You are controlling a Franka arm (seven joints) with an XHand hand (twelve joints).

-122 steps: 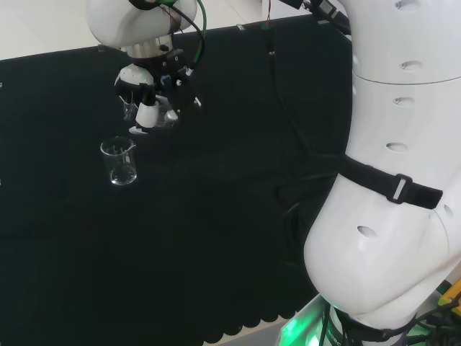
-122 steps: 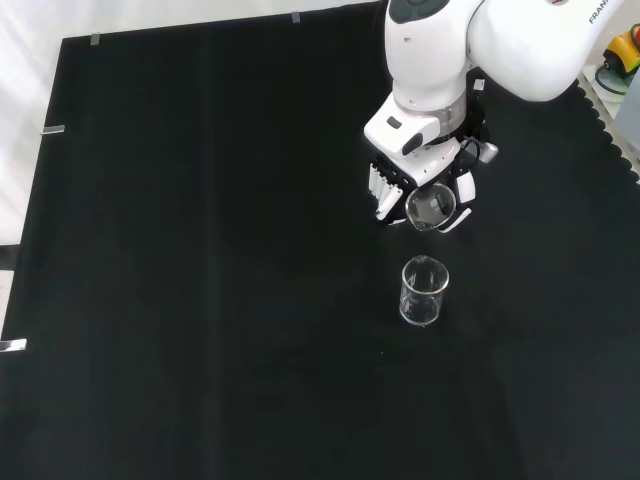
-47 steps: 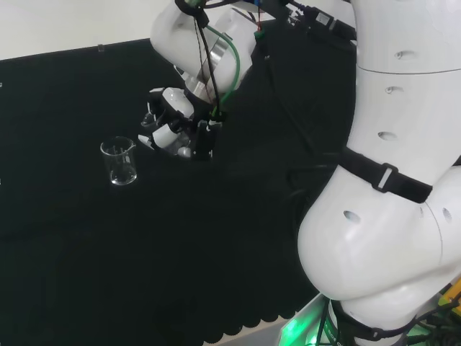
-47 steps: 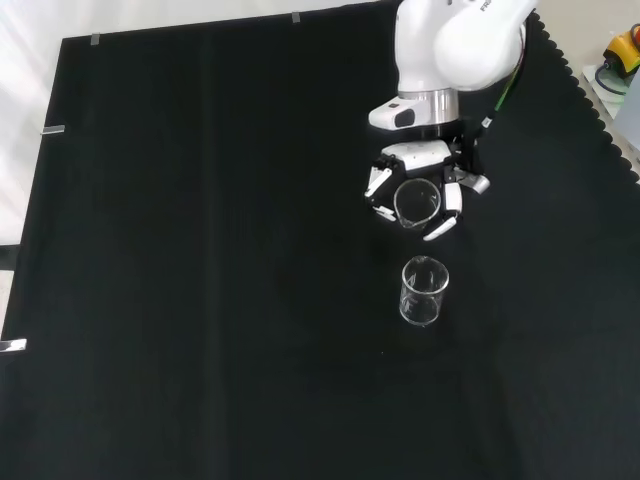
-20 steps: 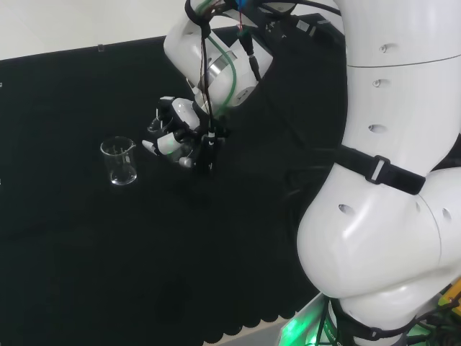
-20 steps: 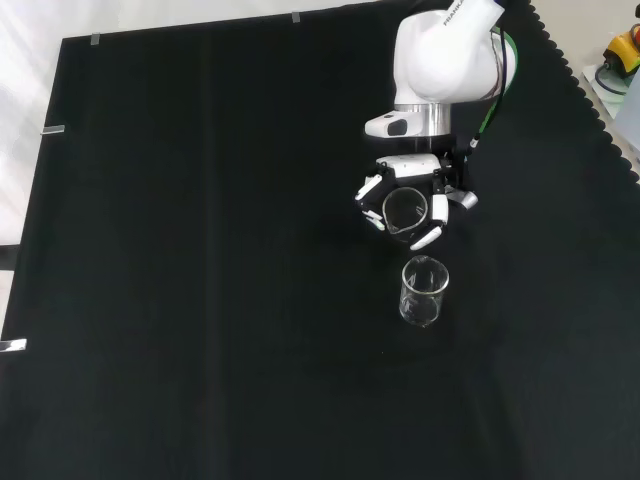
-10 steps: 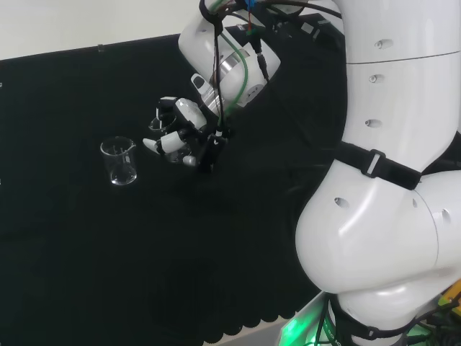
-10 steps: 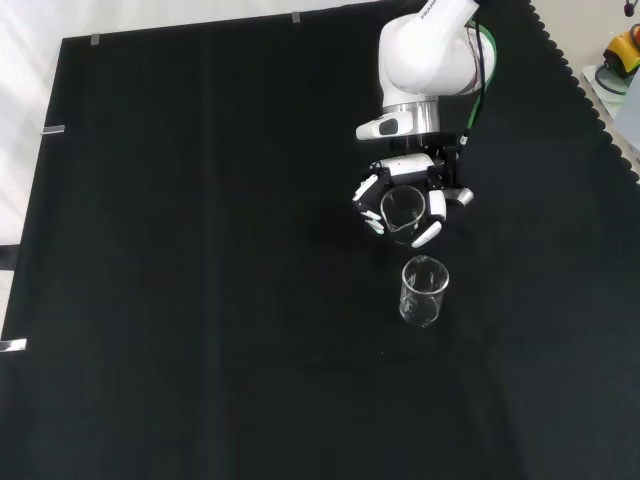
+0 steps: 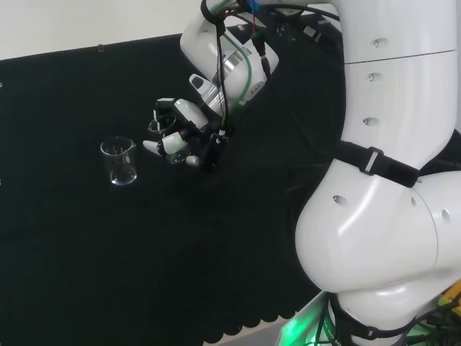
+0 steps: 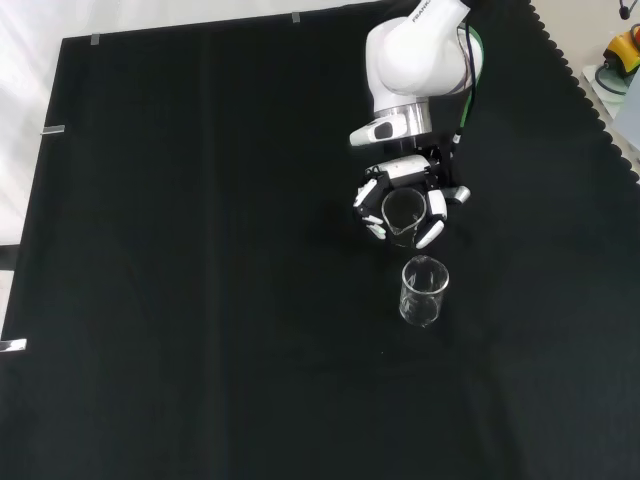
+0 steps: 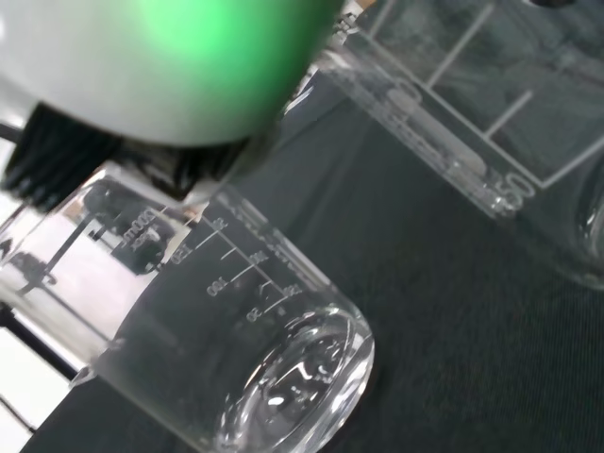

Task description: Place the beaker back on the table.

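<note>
The black cloth [image 10: 200,250] covers the bench, and the white arm [image 10: 415,55] reaches in from the top of the front view, carrying the hand [image 10: 402,208] low over it. The hand is clasped round a clear beaker [image 10: 402,212], fingers [image 10: 436,218] curled about its wall, so the glass sits inside the grasp rather than beside it. A 2nd beaker [image 10: 424,290] stands upright and free on the cloth, just below the hand in the front view and to its left in the head view [image 9: 119,160], near but apart. The step in hand looks like a pour: the held beaker is tipped towards the other one (whether its base touches the cloth cannot be told), and in the wrist view it [image 11: 236,321] is seen tilted against the dark cloth with the other glass [image 11: 491,123] close by. The next move probably calls for tipping the held glass further over its neighbour without knocking it.
</note>
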